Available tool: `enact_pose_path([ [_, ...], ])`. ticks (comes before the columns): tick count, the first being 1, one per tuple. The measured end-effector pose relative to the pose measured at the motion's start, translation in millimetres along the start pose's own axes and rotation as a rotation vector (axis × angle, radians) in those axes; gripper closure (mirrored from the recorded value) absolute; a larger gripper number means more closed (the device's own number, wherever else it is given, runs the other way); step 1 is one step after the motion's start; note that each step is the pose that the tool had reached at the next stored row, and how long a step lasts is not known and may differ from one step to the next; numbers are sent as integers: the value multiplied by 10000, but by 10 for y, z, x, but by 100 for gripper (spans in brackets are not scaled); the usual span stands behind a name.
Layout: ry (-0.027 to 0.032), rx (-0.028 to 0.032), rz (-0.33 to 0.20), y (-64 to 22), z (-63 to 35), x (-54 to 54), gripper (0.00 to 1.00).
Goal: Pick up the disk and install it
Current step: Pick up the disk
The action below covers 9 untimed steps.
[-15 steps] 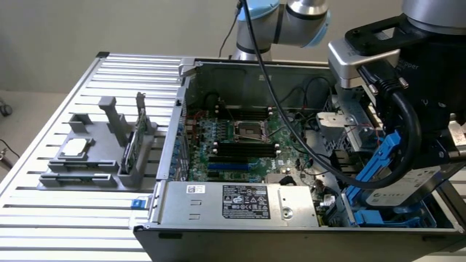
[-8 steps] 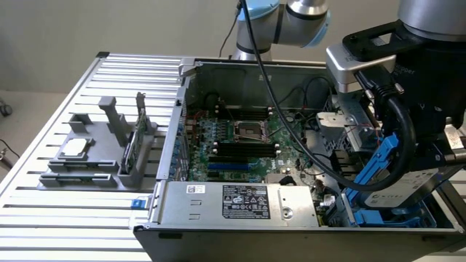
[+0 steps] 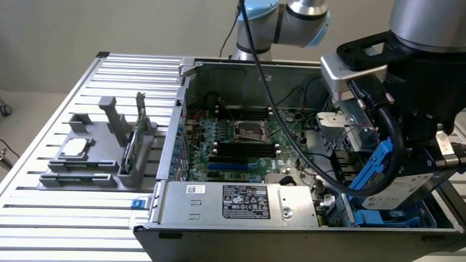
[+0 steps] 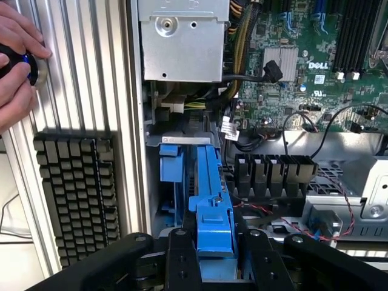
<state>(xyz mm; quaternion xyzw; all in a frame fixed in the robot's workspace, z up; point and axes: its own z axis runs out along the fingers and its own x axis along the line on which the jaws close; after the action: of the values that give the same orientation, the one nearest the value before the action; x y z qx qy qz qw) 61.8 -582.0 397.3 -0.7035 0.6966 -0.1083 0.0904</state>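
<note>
- The jaws are clamping the disk point(image 3: 370, 169) by its blue carrier rails; in the wrist view one rail point(image 4: 212, 212) is sitting between the two black fingers point(image 4: 182, 257).
- The disk is hanging inside the open computer case point(image 3: 291, 240), at the exterior view's right. It is just above the drive bay point(image 3: 393, 222), where more blue plastic is showing.
- I am judging the disk to be stiff and rather heavy for its size. The metal body is not going to bend, but the plastic rails may be flexing a little under the grip.
- It is probably also fragile against knocks, so a hit on a metal edge may be harming it. The rails look like the right place to hold, because the flat faces are smooth and may be slipping.
- The room around it is looking narrow. The power supply point(image 3: 233, 202) is standing close on one side, and the metal drive cage point(image 4: 339, 182) with thin red and black wires point(image 4: 342, 194) is lying on the other side.
- A second blue carrier point(image 4: 171, 176) is sitting just beside the held one, so the free slot is appearing tight.
- A black cable point(image 3: 291, 136) is crossing over the motherboard point(image 3: 240, 136) toward the arm, and it could be catching.
- Outside the case, the slatted surface point(image 3: 65, 218) is carrying a keyboard point(image 4: 76, 194), and a person's hand point(image 4: 15, 66) is resting there, well apart from the disk.
</note>
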Motion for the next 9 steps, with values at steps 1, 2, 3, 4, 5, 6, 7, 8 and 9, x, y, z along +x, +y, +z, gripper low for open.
enact_pose_path([
  [1, -1, 5, 0, 4, 10, 0, 67],
  [2, 0, 10, 0, 8, 19, 0, 67],
  [3, 0, 14, 0, 13, 28, -1, 67],
  [4, 2, 17, 0, 16, 37, -1, 67],
  [5, 0, 21, 0, 19, 47, -1, 67],
  [6, 0, 24, 1, 22, 56, -2, 67],
  [7, 2, 26, 0, 25, 64, -2, 67],
  [8, 1, 29, 0, 29, 73, -2, 67],
  [9, 0, 31, 1, 32, 83, -2, 67],
])
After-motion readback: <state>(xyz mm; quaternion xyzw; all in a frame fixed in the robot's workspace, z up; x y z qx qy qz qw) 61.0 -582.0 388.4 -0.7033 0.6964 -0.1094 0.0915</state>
